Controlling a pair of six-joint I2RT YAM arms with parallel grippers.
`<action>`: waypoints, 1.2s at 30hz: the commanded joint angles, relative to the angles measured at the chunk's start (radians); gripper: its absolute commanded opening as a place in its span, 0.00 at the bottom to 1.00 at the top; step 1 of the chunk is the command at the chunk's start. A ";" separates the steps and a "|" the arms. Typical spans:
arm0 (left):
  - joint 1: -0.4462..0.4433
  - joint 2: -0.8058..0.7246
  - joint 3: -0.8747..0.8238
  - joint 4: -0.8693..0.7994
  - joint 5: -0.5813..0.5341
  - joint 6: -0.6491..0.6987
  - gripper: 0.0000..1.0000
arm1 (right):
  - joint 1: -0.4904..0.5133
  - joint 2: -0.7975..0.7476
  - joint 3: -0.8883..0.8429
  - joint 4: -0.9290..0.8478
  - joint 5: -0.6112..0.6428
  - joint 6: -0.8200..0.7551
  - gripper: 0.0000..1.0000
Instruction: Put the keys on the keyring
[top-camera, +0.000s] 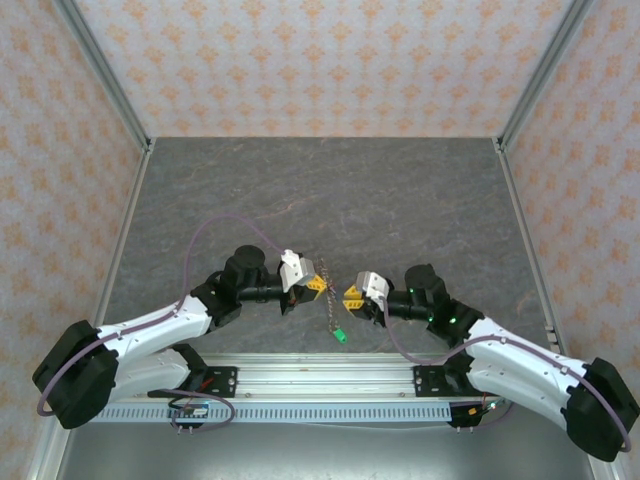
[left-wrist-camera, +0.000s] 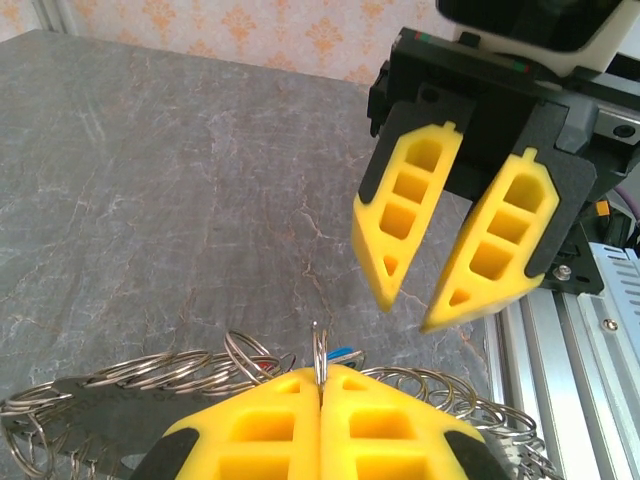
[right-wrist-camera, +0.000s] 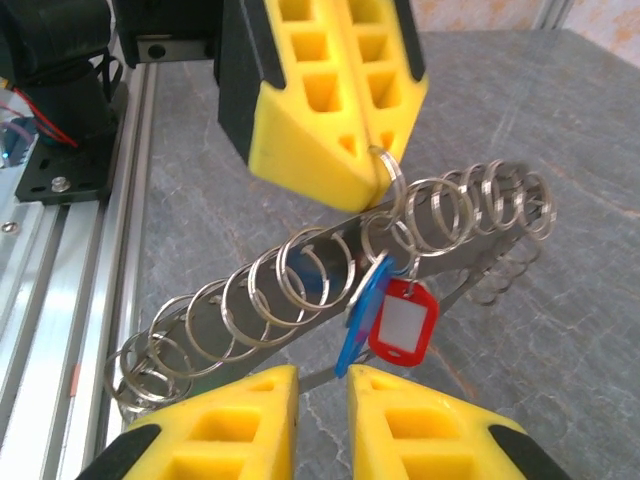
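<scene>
Top external, nearest first: got a green tag (top-camera: 341, 336) dangling off the low end of the keyring (top-camera: 328, 300). Farther up, pinched shut on one ring by the left gripper (top-camera: 318, 285), with the right gripper (top-camera: 350, 297) spread open just beside. Seeing the red tag (right-wrist-camera: 403, 322) and blue tag (right-wrist-camera: 362, 310) hanging from a ring near that pinch.

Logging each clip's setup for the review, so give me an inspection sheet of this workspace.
Surface: grey stone-look table.
Job's things: keyring, a chain of silvery rings, carries red tag and blue tag; green tag at its near end.
Clutter: nothing seen.
Grippers: left gripper shut on one ring; right gripper open, close by.
Cables: purple cable loops off the left arm.
Surroundings: patterned walls; metal rail by the bases.
</scene>
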 joint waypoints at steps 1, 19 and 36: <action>0.007 -0.001 0.004 0.053 0.029 0.040 0.00 | -0.003 0.015 0.038 0.021 -0.077 -0.017 0.20; -0.008 0.042 0.062 -0.014 0.109 0.078 0.00 | -0.003 0.058 0.058 0.189 0.117 -0.004 0.20; -0.026 0.024 0.077 -0.020 0.077 0.065 0.00 | -0.003 0.090 0.069 0.062 -0.126 -0.059 0.21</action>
